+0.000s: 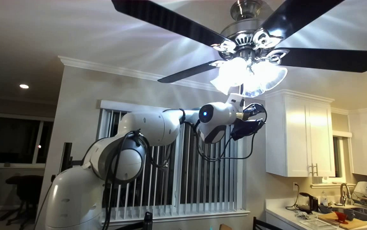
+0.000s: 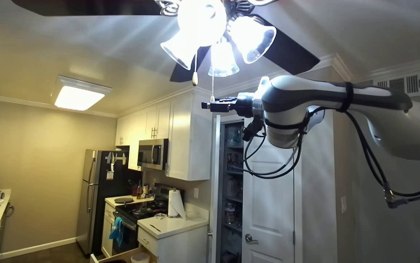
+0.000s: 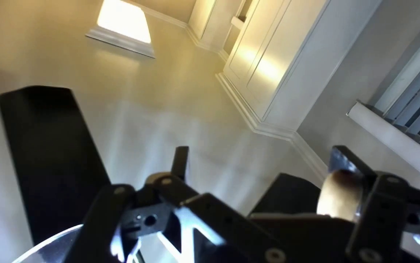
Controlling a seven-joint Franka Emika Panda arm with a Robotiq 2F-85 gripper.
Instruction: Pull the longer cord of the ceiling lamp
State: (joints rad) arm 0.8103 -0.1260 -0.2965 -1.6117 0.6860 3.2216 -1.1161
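Wrist view: the gripper (image 3: 263, 164) has its fingers spread wide, a smooth tan pendant (image 3: 337, 197) right by one fingertip; contact, can't tell! Beaded and pale in an exterior view, the longer cord (image 2: 212, 86) hangs from the glass-shaded ceiling lamp (image 2: 203, 27), its end at the fingers. White tag (image 2: 110, 175) on the fridge (image 2: 103, 204), too small to read; paper roll (image 2: 175, 204) near the back edge of the counter (image 2: 182, 225).
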